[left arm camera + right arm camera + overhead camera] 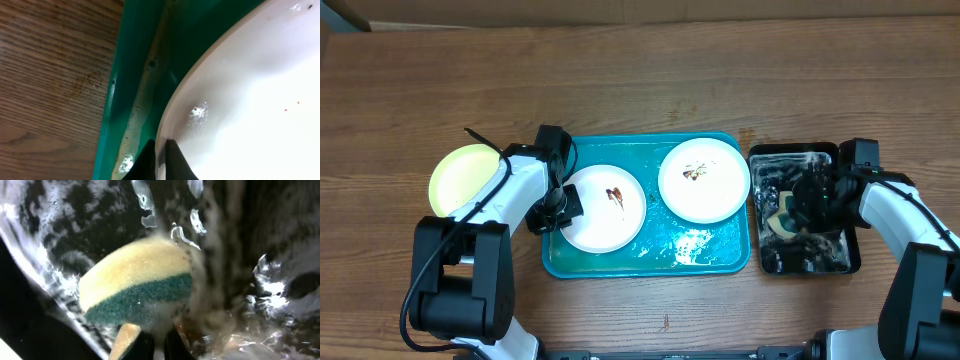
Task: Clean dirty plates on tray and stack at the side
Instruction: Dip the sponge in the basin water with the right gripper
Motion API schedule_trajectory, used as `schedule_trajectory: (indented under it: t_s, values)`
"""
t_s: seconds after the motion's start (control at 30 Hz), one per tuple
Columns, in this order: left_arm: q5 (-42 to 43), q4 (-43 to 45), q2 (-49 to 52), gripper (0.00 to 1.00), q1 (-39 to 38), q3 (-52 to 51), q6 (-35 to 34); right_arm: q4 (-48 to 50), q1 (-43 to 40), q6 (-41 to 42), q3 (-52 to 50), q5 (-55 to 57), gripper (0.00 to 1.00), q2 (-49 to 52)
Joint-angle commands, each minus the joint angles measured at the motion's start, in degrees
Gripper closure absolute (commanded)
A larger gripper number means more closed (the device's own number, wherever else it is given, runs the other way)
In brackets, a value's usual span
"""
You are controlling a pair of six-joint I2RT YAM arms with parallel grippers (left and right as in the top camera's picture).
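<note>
Yellow-green plate [460, 180], one: lies on the desk [640, 80] just left of the turquoise tray [695, 250], outside it. No smear shows; judged already cleaned and the start of the stack.

Left arm [515, 185], one: left jaws clamped on the left rim of the left white plate [605, 220], as the left wrist view shows close up.

Turquoise tray, one: floor wet and glistening; carries two plates.

White plates, two: left white plate, brown smear [615, 196] at centre, pinned at its rim; right white plate [704, 195], small brown smears [696, 172], not held, lying apart from the first.

Black tray [790, 160], one: just right of the turquoise tray, full of suds.

Sponge [137, 287], one: yellow with a green scouring layer, sitting in the suds.

Right arm [895, 205], one: right jaws drawn together on the sponge, low in the black tray.

Step in hand, judged: second plate steadied while the sponge is wetted; one of three plates done.

Next move calls for: lifting the sponge clear of the black tray, carrying it across the right white plate to the centre smear, and scrubbing while the rim grip holds. Then the plate goes beside or onto the yellow-green plate.
</note>
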Motion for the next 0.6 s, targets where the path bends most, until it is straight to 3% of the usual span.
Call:
schedule_trajectory:
  t_s: [0.0,0.57]
  values:
    - [-3.91,-0.28,1.70,0.96,0.66,-1.40,1.25,-0.63,0.28,-6.19,0.83,-3.72,0.96,0.63]
    - [-3.69,0.02,1.70,0.96,0.66,-1.40,1.25,-15.21,0.28,-8.46,16.02,-2.95,0.96,-4.31]
